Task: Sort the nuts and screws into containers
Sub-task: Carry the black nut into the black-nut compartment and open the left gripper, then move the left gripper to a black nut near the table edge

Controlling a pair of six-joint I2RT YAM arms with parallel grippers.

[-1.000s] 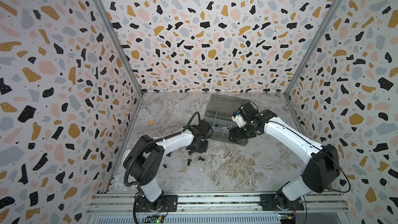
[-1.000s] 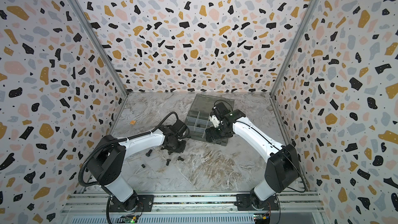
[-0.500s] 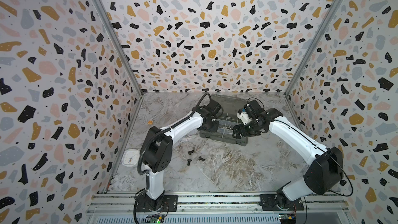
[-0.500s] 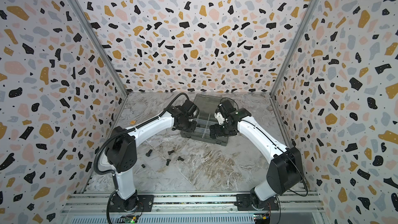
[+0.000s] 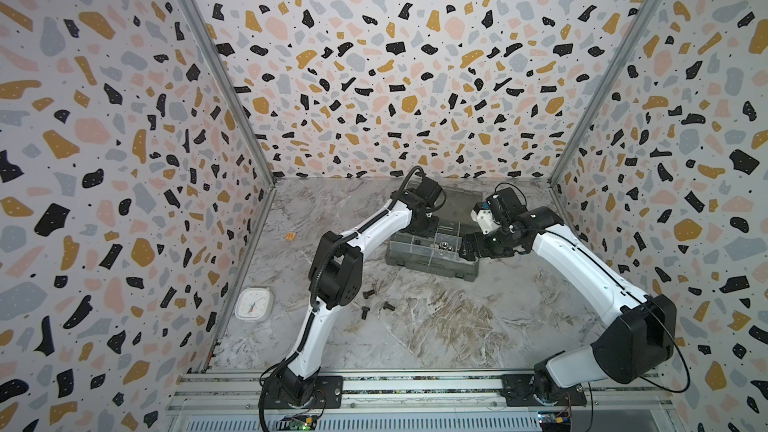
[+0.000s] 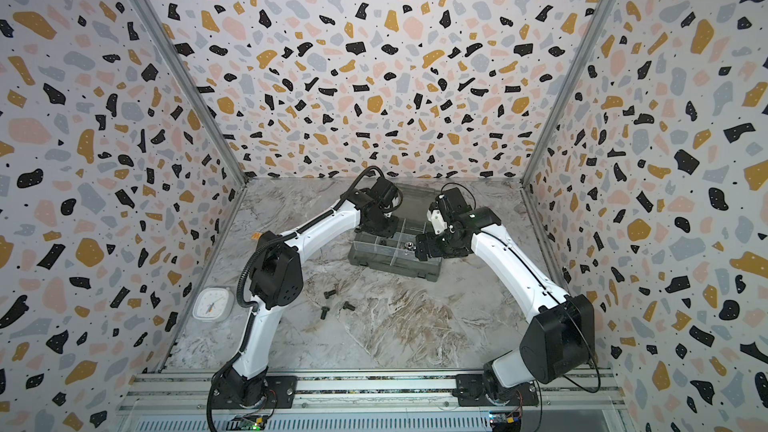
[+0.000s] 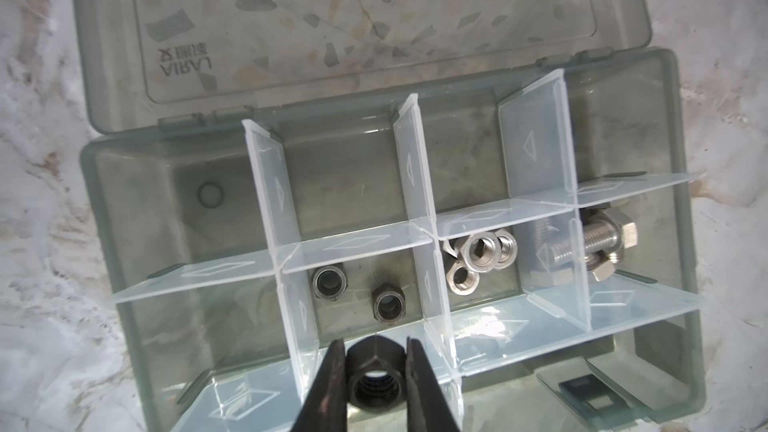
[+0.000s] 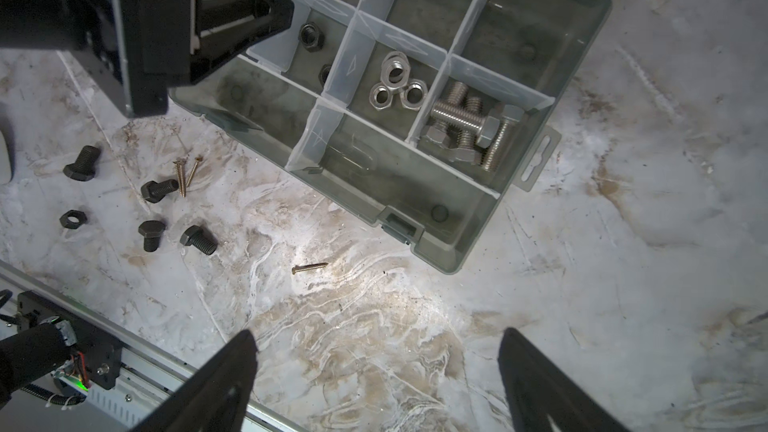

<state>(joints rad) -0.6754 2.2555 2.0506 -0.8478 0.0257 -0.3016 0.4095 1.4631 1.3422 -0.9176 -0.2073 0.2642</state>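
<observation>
My left gripper (image 7: 375, 342) is shut on a black nut (image 7: 375, 371) and hangs over the open grey organiser box (image 7: 95, 218), above the compartment with two black nuts (image 7: 389, 304). Neighbouring containers hold silver nuts (image 7: 482, 251) and silver screws (image 7: 598, 243). In both top views the left gripper (image 5: 424, 226) (image 6: 380, 228) is over the box's (image 5: 432, 265) left part. My right gripper (image 8: 377, 334) is open and empty, beside the box's right end (image 5: 469, 245). Several black screws (image 8: 159, 191) (image 5: 368, 293) and a black nut (image 8: 72, 218) lie loose on the table.
Thin brass screws (image 8: 179, 178) (image 8: 309, 268) lie among and beyond the black ones. A white square clock (image 5: 252, 304) rests by the left wall. The box's lid (image 7: 332, 14) lies open towards the back wall. The metal rail (image 5: 415, 384) runs along the front.
My left arm has risen from the loose screws on the table and swung back over the box, carrying the black nut. The right gripper has stayed open beside the box.
</observation>
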